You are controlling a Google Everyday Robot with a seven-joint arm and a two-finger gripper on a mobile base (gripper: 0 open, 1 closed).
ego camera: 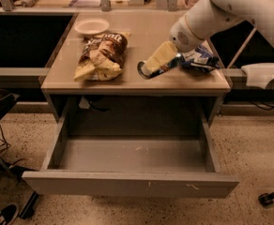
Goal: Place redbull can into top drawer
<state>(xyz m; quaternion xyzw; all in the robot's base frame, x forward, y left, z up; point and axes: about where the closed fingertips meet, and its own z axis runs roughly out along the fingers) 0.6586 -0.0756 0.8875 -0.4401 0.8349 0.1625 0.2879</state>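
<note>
The redbull can (148,70), slim, blue and silver, is held tilted in my gripper above the tabletop right of centre, its round end facing the front. My gripper (159,57), cream-coloured, comes in from the upper right and sits right over the can, covering its upper side. The top drawer (132,184) is pulled out wide below the table. Its grey front panel has small white scuffs, and its inside (132,154) holds nothing.
A brown chip bag (102,55) lies left of the can, with a white bowl (91,26) behind it. A blue-and-white foil chip bag (199,59) lies just right of the gripper. The white arm (231,8) spans the upper right. A shoe (1,214) is on the floor at the lower left.
</note>
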